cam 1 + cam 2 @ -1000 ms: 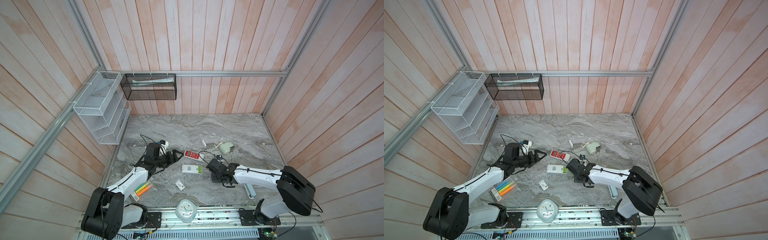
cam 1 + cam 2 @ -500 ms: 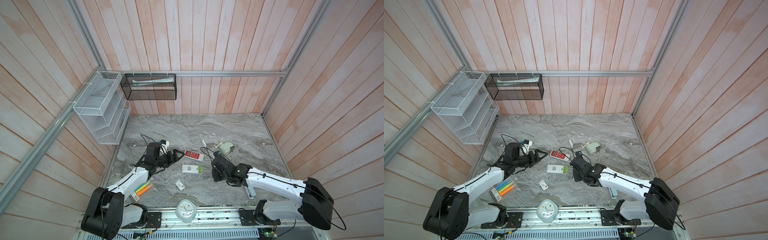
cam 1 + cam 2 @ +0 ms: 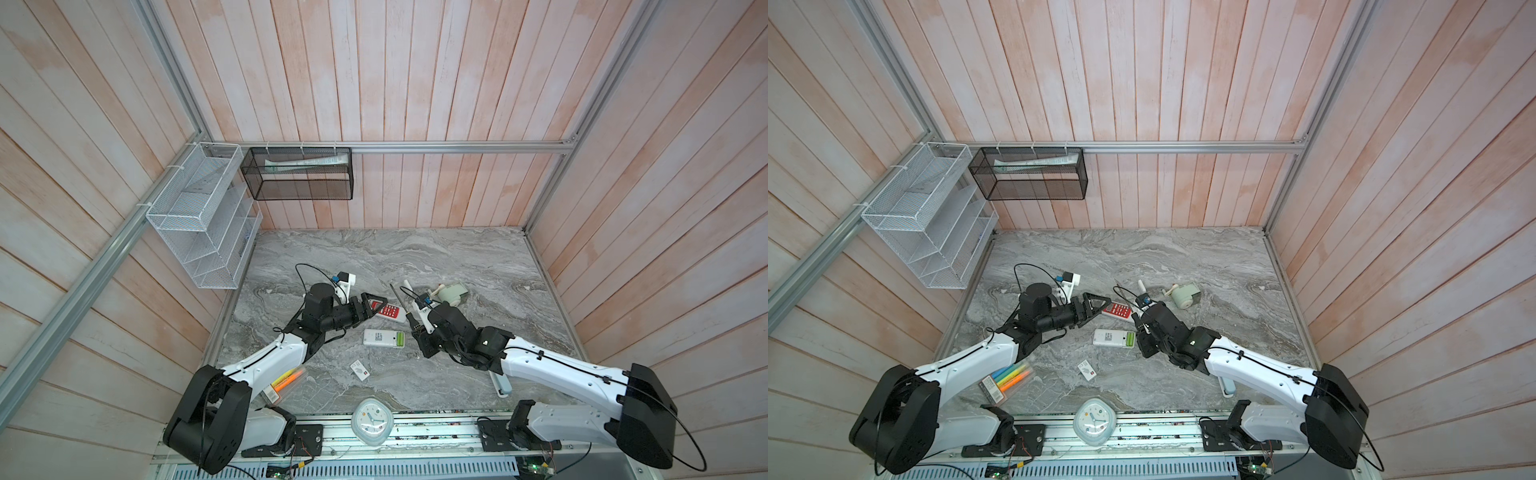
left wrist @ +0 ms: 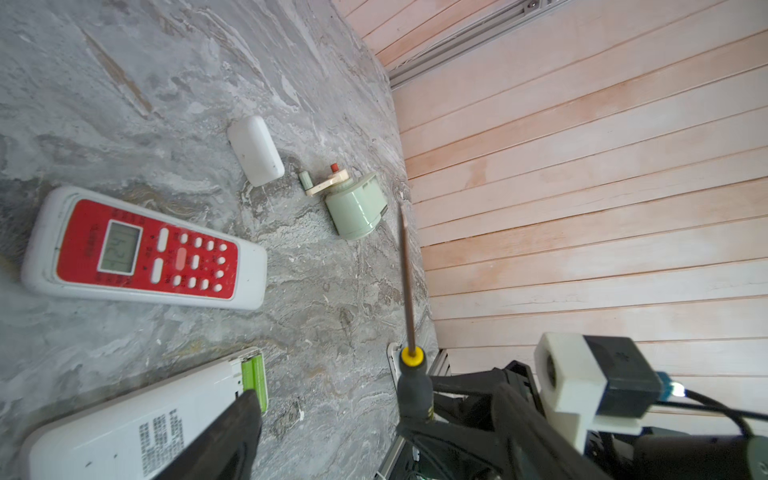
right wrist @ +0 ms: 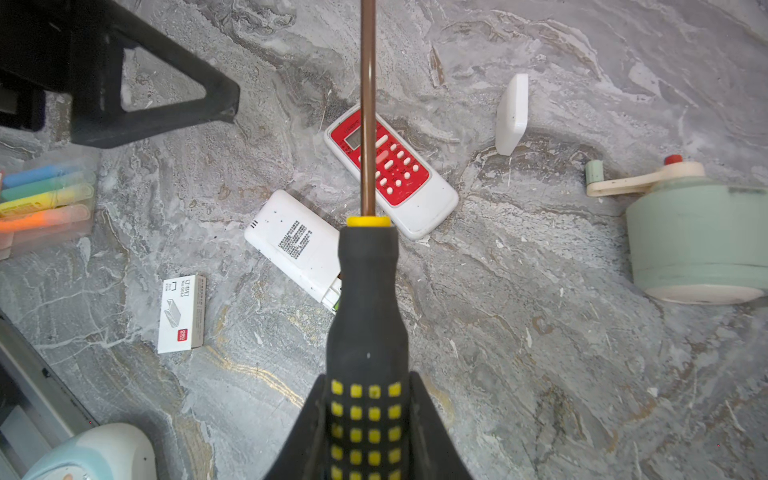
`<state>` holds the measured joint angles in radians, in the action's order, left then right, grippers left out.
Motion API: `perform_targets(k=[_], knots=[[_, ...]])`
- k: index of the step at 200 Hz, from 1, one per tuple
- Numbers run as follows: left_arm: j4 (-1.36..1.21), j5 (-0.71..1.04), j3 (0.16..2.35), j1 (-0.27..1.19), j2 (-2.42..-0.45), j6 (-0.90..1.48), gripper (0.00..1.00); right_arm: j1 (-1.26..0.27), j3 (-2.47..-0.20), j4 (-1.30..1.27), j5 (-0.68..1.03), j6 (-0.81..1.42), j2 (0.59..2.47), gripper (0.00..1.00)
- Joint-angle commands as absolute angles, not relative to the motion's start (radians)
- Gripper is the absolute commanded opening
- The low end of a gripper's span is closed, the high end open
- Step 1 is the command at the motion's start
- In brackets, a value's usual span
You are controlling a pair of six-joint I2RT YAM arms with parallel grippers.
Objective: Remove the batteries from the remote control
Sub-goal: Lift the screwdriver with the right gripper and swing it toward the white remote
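A white remote control (image 3: 380, 337) lies face down with its compartment open; lime green batteries (image 3: 400, 339) sit in its right end, also seen in the left wrist view as batteries (image 4: 254, 374). My right gripper (image 3: 417, 329) hovers just right of that end, shut on a black-and-yellow screwdriver (image 5: 365, 311) whose shaft points over the red-faced remote (image 5: 395, 174). In the right wrist view the handle hides all but a sliver of the batteries (image 5: 336, 305). My left gripper (image 3: 374, 309) is open and empty beside the red remote (image 3: 390, 311), just behind the white remote (image 4: 137, 424).
A white battery cover (image 3: 406, 286) and a green crank sharpener (image 3: 453, 293) lie behind the right gripper. A staple box (image 3: 360, 370), a highlighter pack (image 3: 286, 378) and a clock (image 3: 371, 420) sit toward the front edge. Wire baskets (image 3: 199, 216) hang on the left wall.
The right arm's rear links have swung out to the right, while its gripper with the screwdriver stayed by the white remote's battery end. The left arm has moved a little to the right.
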<state>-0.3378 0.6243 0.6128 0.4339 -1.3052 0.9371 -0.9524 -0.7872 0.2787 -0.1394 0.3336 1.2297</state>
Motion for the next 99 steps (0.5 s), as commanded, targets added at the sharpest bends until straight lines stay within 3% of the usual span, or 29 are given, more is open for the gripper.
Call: perform_targets(k=[1, 46, 82, 99], knots=[[-0.406, 0.601, 0.654, 0.439, -1.334, 0.963, 0.87, -0.974, -0.825, 0.234, -0.134, 0.300, 1.248, 0.00], [-0.470, 0.604, 0.677, 0.443, -1.436, 1.004, 0.77, -1.005, -0.866, 0.219, -0.138, 0.284, 1.293, 0.00], [-0.533, 0.604, 0.675, 0.451, -1.467, 1.028, 0.61, -1.014, -0.890, 0.214, -0.115, 0.282, 1.319, 0.00], [-0.537, 0.597, 0.671, 0.451, -1.462, 1.031, 0.50, -1.014, -0.895, 0.216, -0.108, 0.280, 1.328, 0.00]])
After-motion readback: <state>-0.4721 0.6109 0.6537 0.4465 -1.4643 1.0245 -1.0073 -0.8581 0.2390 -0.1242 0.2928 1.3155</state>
